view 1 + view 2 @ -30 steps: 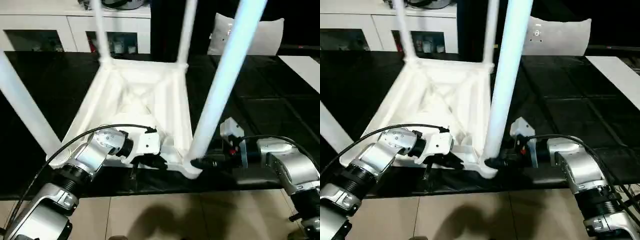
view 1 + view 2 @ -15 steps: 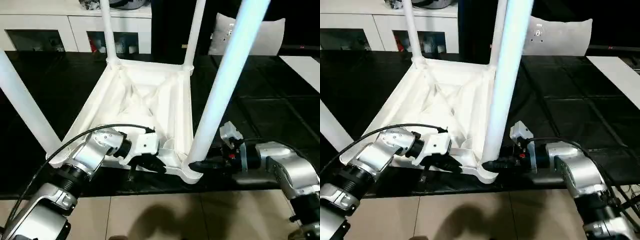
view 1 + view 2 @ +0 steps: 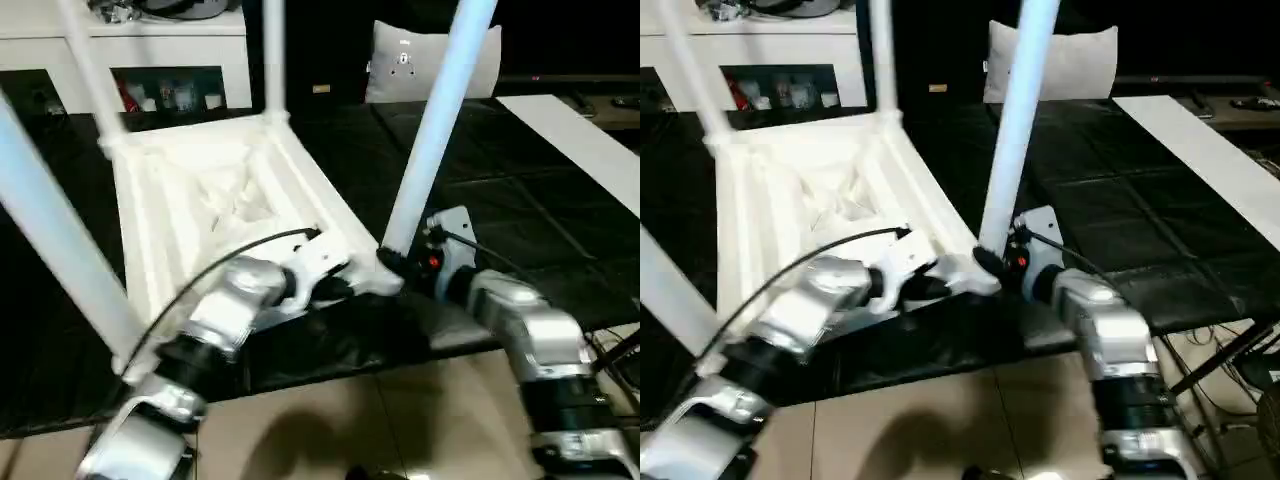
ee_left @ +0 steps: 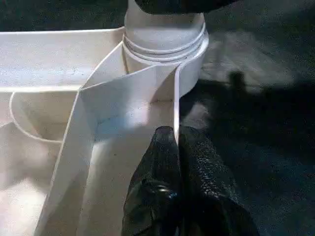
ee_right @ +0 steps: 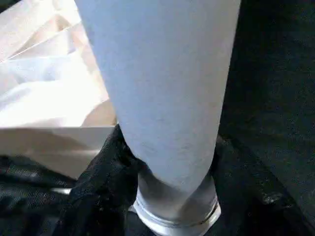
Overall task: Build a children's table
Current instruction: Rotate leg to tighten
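Since a second ago I see the upturned tabletop (image 3: 200, 200) swung round on the black bench (image 3: 560, 200), near corner now further right. One tabletop, four legs standing up. My left end effector (image 4: 176, 142) is pinched together on its rim; my right end effector (image 5: 162, 162) is clamped around the nearest leg (image 3: 430, 150) at its base.

The upturned tabletop (image 3: 200, 210) lies left of centre on the worktop (image 3: 520, 180), legs (image 3: 430, 140) upright; cabinet (image 3: 150, 60) at upper left.

A lab-like room: white glass-door cabinet (image 3: 150, 75) (cluttered shelves), black-covered work table (image 3: 520, 190).
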